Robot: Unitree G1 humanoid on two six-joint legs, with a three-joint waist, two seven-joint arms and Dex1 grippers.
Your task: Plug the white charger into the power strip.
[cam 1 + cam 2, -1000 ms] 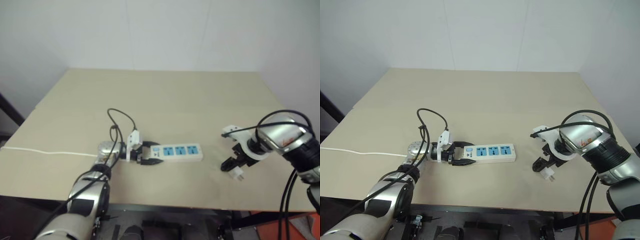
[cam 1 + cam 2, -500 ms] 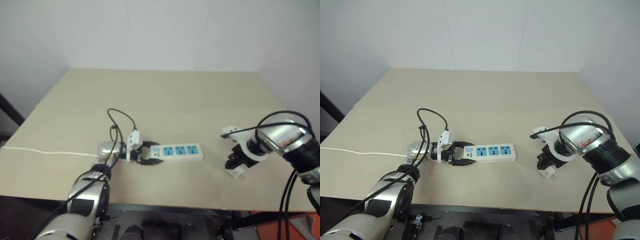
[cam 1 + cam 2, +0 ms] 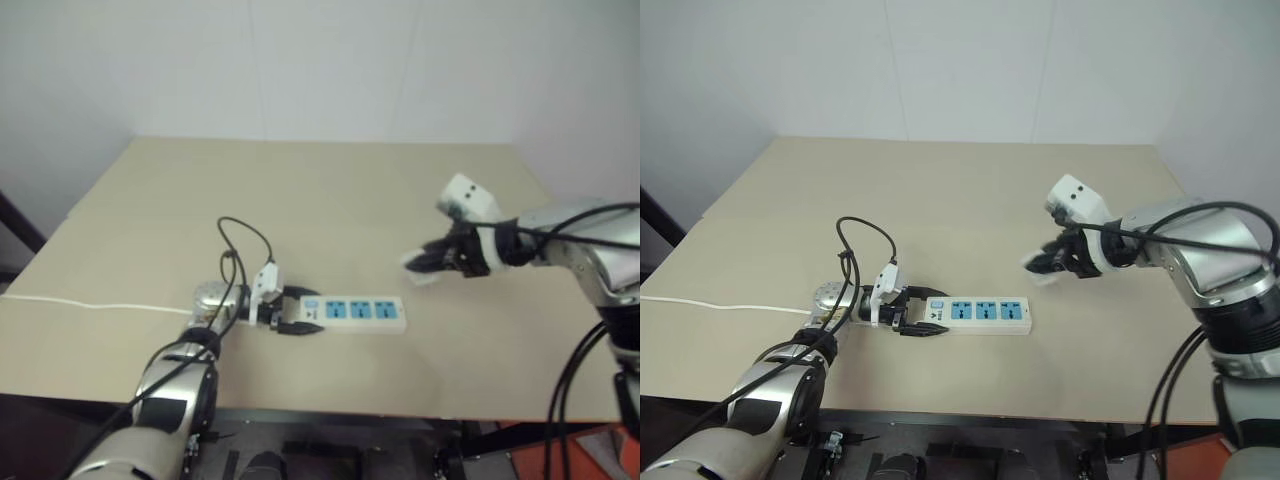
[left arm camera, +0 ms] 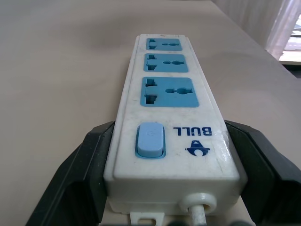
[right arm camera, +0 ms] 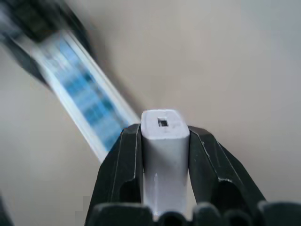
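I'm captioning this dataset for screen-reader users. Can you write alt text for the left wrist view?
The left gripper clamps the switch end of the power strip, its black fingers on both sides. The strip lies flat on the tan table, three empty blue sockets running away from the camera.

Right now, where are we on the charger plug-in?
Done: the left gripper is clamped on the switch end of the power strip, and the right gripper has the white charger pinched. In hand: the charger hangs above the table, right of the strip. Left: align its prongs and press into a blue socket.
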